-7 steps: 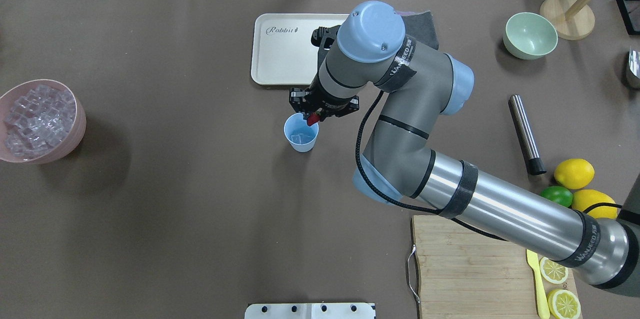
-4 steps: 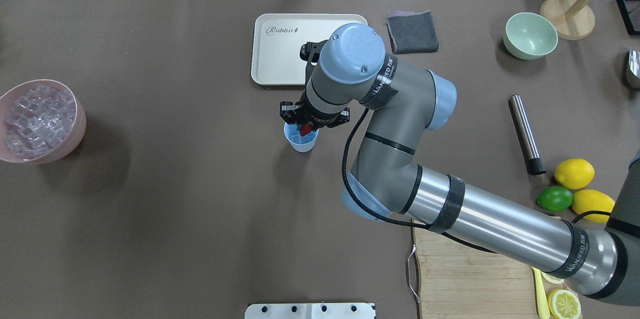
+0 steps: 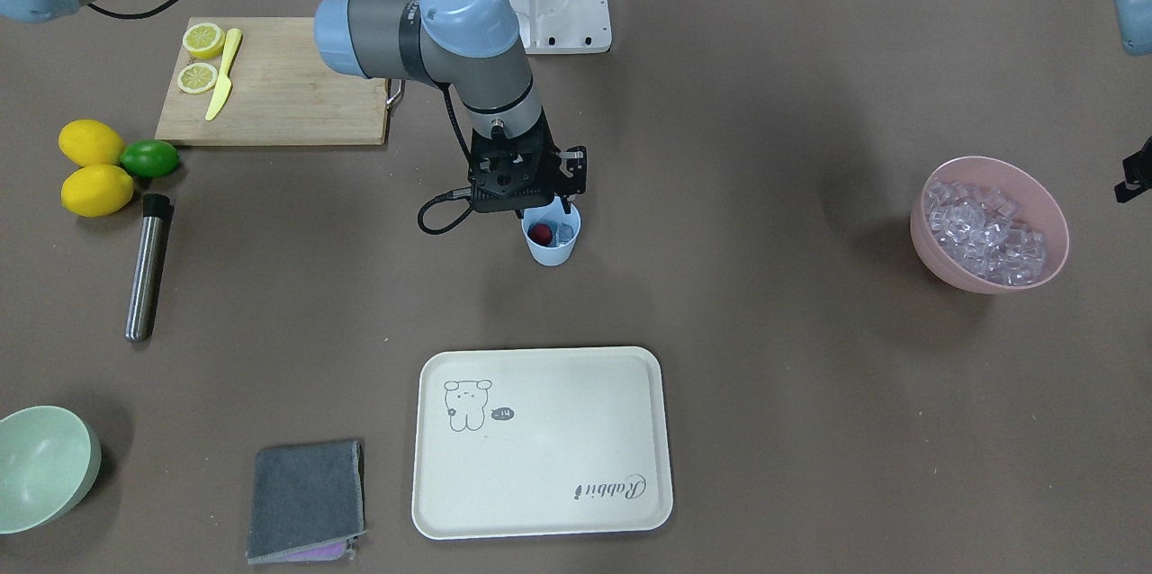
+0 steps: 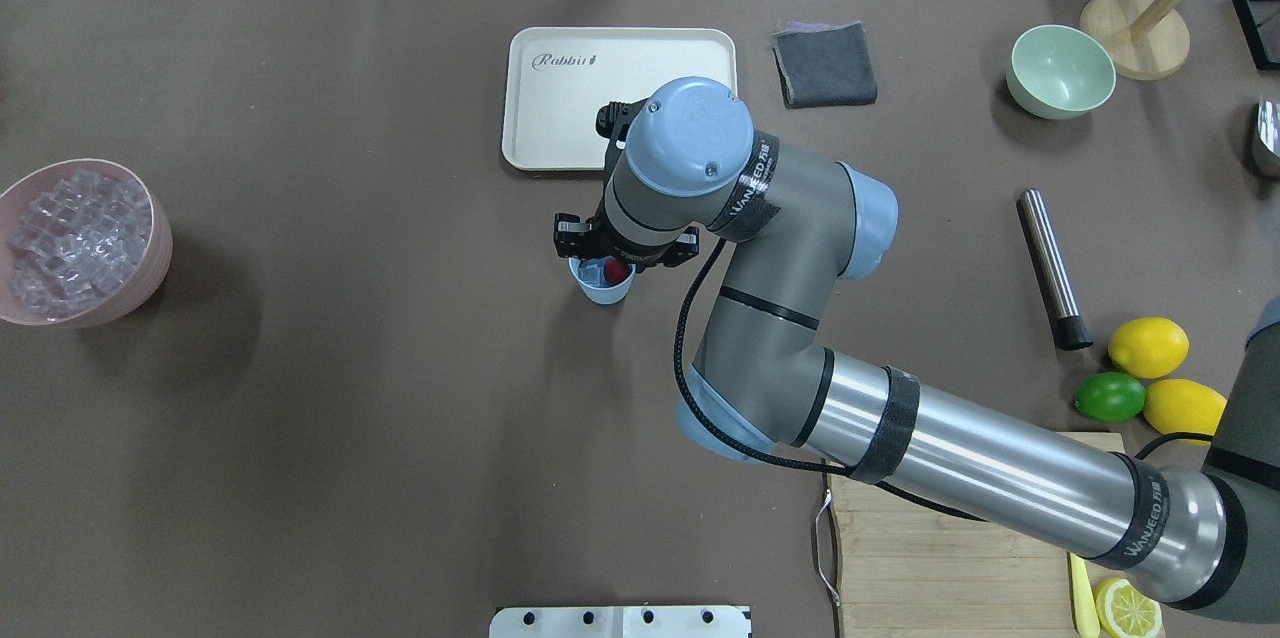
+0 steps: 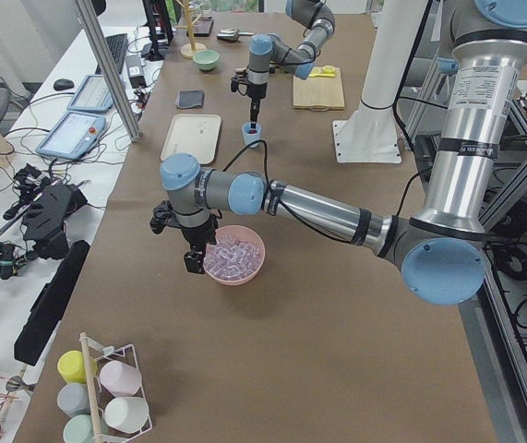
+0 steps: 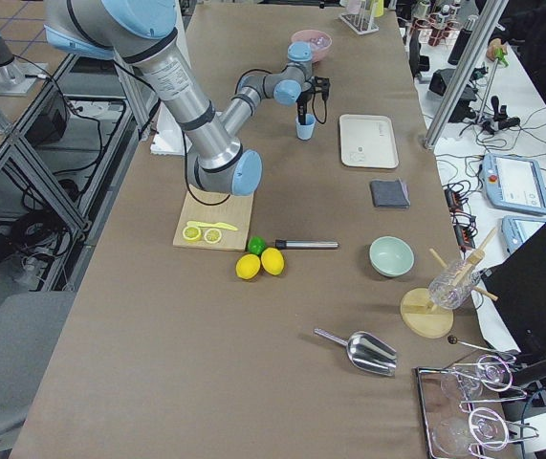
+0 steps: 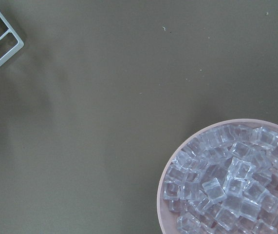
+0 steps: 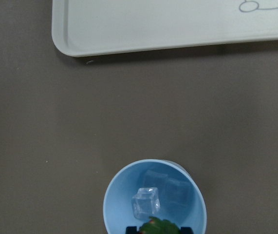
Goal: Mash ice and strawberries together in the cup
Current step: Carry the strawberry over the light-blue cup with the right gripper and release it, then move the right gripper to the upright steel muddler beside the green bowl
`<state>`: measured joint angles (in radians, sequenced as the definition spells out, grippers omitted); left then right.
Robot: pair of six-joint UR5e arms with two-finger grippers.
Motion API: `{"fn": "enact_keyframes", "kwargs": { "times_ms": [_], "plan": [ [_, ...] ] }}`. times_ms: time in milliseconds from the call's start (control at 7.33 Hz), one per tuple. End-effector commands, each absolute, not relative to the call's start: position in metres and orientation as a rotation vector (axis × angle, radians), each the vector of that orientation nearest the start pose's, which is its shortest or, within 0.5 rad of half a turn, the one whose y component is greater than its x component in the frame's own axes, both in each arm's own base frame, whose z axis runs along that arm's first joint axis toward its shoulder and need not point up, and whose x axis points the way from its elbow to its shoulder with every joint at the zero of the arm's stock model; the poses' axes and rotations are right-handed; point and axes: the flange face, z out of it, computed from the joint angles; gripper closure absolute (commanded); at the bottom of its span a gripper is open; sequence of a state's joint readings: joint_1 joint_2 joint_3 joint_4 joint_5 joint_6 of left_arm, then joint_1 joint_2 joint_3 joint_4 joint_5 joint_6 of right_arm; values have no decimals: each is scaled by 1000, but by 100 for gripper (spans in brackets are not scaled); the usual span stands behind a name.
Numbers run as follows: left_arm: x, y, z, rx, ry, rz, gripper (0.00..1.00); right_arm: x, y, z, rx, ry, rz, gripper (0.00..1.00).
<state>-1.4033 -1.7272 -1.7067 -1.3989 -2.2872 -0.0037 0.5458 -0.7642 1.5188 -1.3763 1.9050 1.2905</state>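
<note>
The pale-blue cup (image 4: 603, 292) stands at mid-table just in front of the tray. It holds a few clear ice cubes (image 8: 146, 202). My right gripper (image 4: 610, 264) points straight down at the cup's mouth and is opening to let go of the red strawberry (image 3: 540, 234). The strawberry's green top (image 8: 157, 226) sits between the fingertips, just inside the rim. More ice (image 4: 75, 238) fills the pink bowl (image 4: 158, 258) at the far left. My left gripper (image 5: 192, 261) hangs beside that bowl. It is open.
A cream tray (image 4: 560, 118) lies behind the cup, with a grey cloth (image 4: 825, 65) to its right. A steel muddler (image 4: 1050, 268), two lemons (image 4: 1148, 346), a lime (image 4: 1110, 396), a cutting board (image 4: 930, 558) and a pale-green bowl (image 4: 1060, 71) are on the right side.
My right gripper has moved down a little over the cup and is opening to let the strawberry go into it. The cup has not moved.
</note>
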Motion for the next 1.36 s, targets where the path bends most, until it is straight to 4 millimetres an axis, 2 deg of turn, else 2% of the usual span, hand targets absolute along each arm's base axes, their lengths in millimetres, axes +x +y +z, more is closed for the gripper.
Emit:
{"fn": "enact_keyframes", "kwargs": {
  "times_ms": [0, 136, 273, 409, 819, 1092, 1228],
  "plan": [
    [23, -553, 532, 54, 725, 195, 3, -500, -516, 177, 30, -1013, 131, 0],
    [23, -553, 530, 35, 728, 164, 2, -457, -529, 210, 37, -1003, 110, 0],
    [20, -547, 522, 49, 728, 158, 2, -424, -537, 255, 47, -966, 111, 0],
    [18, -545, 525, 45, 724, 153, 2, -386, -555, 291, 36, -944, 93, 0],
    [9, -546, 524, 50, 724, 133, 2, -290, -574, 417, 4, -846, 81, 0],
    [9, -546, 525, 46, 727, 132, 2, -262, -586, 480, -34, -799, 63, 0],
    [9, -547, 522, 52, 727, 135, 2, -250, -592, 503, -34, -777, 31, 0]
  ]
}}
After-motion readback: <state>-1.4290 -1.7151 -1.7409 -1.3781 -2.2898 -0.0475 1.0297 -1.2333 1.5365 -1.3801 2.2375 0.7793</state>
